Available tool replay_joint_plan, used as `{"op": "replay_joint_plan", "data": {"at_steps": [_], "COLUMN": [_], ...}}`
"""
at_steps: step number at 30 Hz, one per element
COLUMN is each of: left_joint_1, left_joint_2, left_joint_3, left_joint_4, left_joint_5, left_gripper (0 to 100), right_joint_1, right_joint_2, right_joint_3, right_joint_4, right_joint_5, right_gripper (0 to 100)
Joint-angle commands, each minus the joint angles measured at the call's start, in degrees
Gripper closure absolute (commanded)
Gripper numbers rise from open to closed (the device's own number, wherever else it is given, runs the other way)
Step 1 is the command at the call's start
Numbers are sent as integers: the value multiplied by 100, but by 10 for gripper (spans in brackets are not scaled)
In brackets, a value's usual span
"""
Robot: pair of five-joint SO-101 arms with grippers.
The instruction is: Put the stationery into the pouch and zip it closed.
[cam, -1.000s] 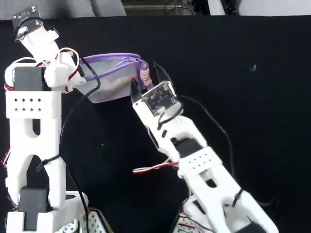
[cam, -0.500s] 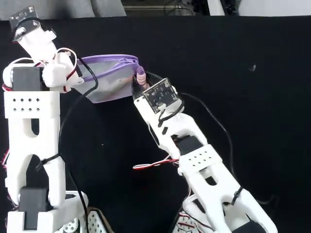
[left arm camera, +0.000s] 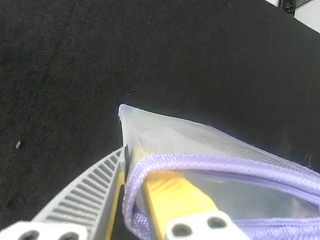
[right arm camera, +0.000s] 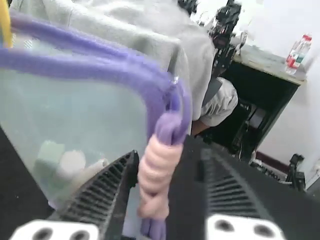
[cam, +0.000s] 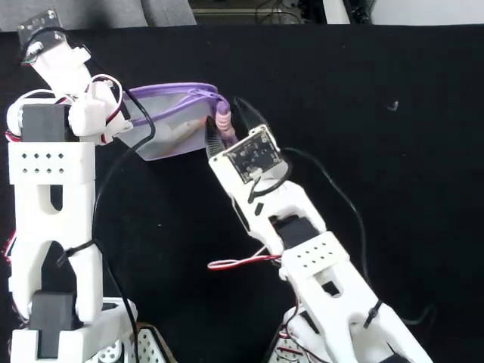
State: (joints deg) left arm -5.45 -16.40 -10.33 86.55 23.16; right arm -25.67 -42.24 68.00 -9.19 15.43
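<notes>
High view: the left gripper [cam: 127,119] holds one end of the pouch [cam: 170,132] up over the far-left corner of the table [cam: 363,91]. At the pouch's other end the right gripper [cam: 224,115] stands wide, straddling the pink zip pull [cam: 222,121].

Left wrist view: the yellow finger [left arm camera: 170,195] is inside the pouch's mouth and the grey finger [left arm camera: 95,190] outside, clamped on its wall.

Right wrist view: the pull hangs between the parted jaws, and the stationery [right arm camera: 65,162] lies in the pouch's bottom.

Black cloth-covered table [cam: 401,181]
</notes>
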Motion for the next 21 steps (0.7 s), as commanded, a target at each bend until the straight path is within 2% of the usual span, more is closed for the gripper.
{"op": "replay_joint_plan", "data": {"at_steps": [1, 12, 17, 21], "left_joint_1": [-40, -40, -40, -40], "left_joint_2": [-141, -141, -141, -141], "left_joint_3": [4, 4, 4, 4], "left_joint_4": [-88, -79, -79, -79], "left_joint_5": [0, 0, 0, 0], "left_gripper": [970, 970, 970, 970], "right_joint_1": [35, 53, 53, 132], "right_joint_2": [-251, -251, -251, -251], "right_joint_3": [-31, 66, 66, 57], "right_joint_4": [-141, -149, -149, -132], "right_joint_5": [-26, -53, -53, -62], "right_gripper": [773, 887, 986, 986]}}
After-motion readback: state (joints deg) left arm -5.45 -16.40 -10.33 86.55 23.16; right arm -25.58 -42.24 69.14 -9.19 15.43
